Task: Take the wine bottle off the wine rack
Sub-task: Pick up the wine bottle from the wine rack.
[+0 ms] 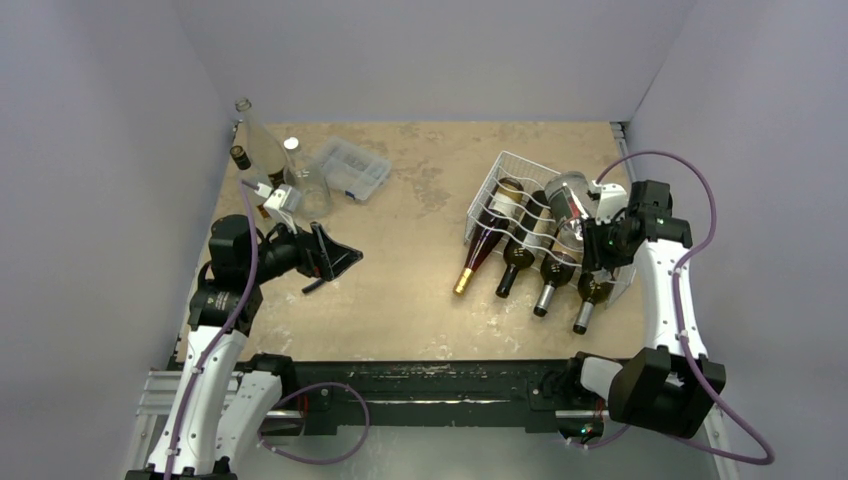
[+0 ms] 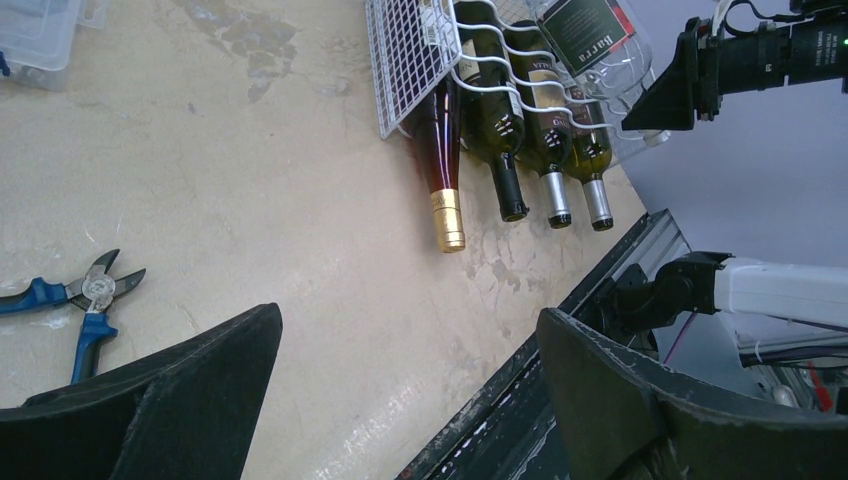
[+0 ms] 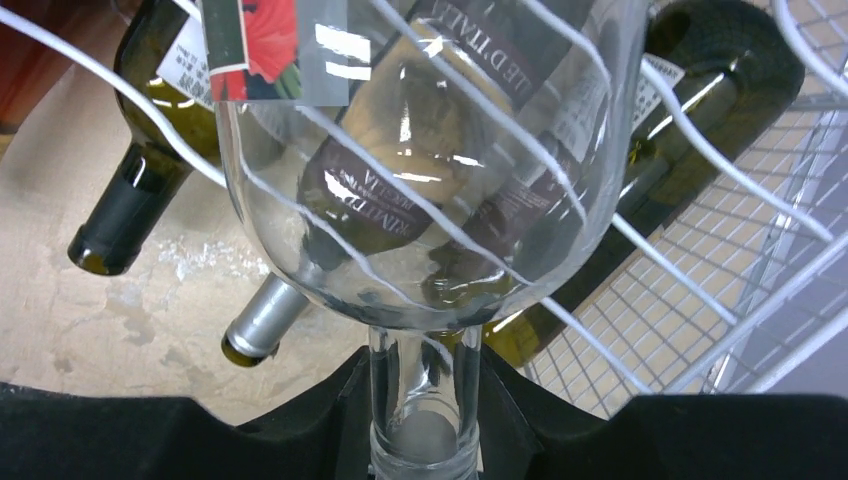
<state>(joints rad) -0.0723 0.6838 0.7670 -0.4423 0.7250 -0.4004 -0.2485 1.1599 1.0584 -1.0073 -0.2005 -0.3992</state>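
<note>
The white wire wine rack [image 1: 497, 176] lies at the right of the table with several dark bottles in its lower cradles. A clear glass wine bottle [image 1: 568, 200] lies on top of them at the rack's right side. In the right wrist view its body [image 3: 420, 180] fills the upper frame and its neck runs down between my black fingers [image 3: 300, 420]. My right gripper [image 3: 422, 425] is part open around that neck, not yet shut on it. My left gripper [image 1: 335, 262] hangs open over the left table, far from the rack, with nothing between its fingers [image 2: 150, 410].
A red bottle with gold foil [image 1: 478, 252] and green bottles [image 1: 515, 262] point toward the near edge. Clear empty bottles [image 1: 262, 150] and a clear plastic compartment box [image 1: 350, 168] stand at the back left. Blue-handled pliers [image 2: 80, 300] lie near the left gripper.
</note>
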